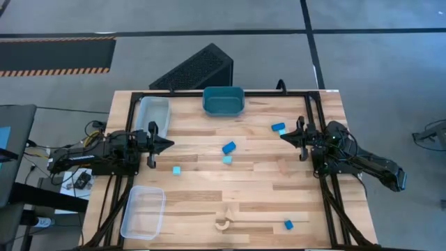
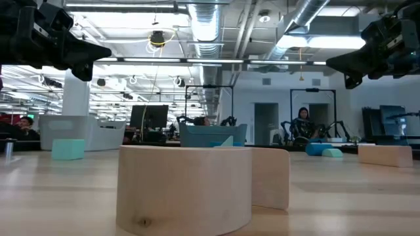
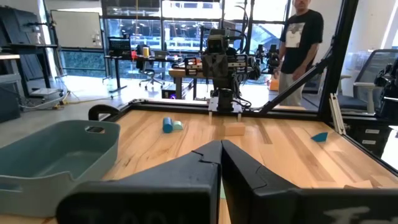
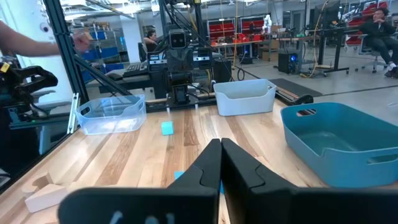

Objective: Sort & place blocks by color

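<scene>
Small blocks lie scattered on the wooden table: a darker blue one point(image 1: 279, 128) near my right gripper, a blue one point(image 1: 228, 147) and a pale cyan one point(image 1: 227, 160) at the middle, a cyan one point(image 1: 177, 170) near my left gripper, and a blue one point(image 1: 288, 224) at the near right. A wooden arch point(image 1: 223, 223) rests near the front edge and fills the low view point(image 2: 184, 187). My left gripper point(image 1: 169, 144) point(image 3: 221, 149) hovers shut at the left. My right gripper point(image 1: 283, 136) point(image 4: 221, 146) hovers shut at the right. Both are above the table and hold nothing.
A teal tub point(image 1: 223, 101) stands at the far edge's middle. A light grey tub sits at the far left and a clear tray at the near left. A dark frame rims the table. A person point(image 3: 301, 37) stands beyond the right arm.
</scene>
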